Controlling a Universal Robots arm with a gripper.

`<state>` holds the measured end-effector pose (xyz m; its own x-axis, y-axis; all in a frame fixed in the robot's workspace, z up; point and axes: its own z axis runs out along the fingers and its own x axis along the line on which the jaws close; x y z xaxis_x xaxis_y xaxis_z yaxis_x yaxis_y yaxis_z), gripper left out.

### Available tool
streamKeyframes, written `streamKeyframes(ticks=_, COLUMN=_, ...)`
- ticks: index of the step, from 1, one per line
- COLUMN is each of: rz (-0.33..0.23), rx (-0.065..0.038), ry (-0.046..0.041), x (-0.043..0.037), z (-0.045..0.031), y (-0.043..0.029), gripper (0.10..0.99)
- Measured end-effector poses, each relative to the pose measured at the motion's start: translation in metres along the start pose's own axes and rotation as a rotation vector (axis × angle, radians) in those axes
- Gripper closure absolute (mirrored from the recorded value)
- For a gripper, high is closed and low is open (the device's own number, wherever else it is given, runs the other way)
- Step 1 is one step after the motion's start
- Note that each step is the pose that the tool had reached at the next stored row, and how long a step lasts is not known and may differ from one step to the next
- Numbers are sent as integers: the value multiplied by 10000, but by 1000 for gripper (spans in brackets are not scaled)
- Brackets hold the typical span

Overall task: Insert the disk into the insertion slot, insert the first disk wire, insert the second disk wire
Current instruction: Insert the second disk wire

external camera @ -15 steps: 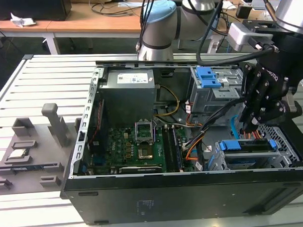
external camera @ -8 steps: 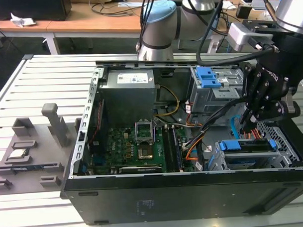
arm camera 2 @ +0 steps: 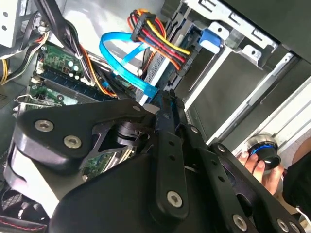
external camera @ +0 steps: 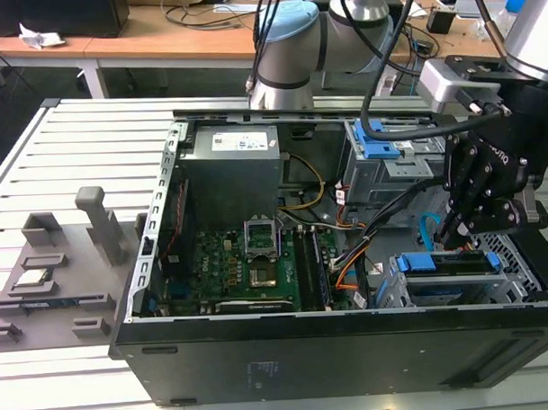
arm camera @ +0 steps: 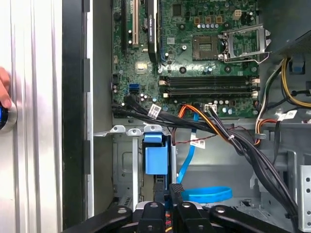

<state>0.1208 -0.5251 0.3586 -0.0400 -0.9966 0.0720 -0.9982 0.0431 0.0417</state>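
The disk [external camera: 456, 263] sits in the insertion slot [external camera: 514, 251]; fingers [arm camera: 176, 193] closed on a connector.

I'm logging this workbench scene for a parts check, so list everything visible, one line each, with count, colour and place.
computer case: one, black, open on the slatted bench.
motherboard: one, green, on the case floor.
power supply: one, grey, at the case's far end.
disk: one, in a blue carrier, seated in the insertion slot, a low grey perforated cage at the exterior view's right.
taller cage: one, grey with a blue latch, behind the low cage.
flat data cable: one, light blue, looped close to the fingertips.
wire bundle: one, red, yellow and black, by the cage.
fixtures: several, grey, on the bench at the exterior view's left.
person's hand: one, on a round knob outside the case.
gripper: one, black, above the disk's end.
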Motion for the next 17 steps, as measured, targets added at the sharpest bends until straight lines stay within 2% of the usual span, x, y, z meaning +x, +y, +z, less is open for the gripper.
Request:
streamKeyframes(ticks=6, rz=-15, rx=0, ry=1, x=-8, z=74, y=-67, gripper=925)
streamKeyframes(ticks=17, rz=-16, rx=2, ry=29, x=-14, z=142, y=-88, gripper=925)
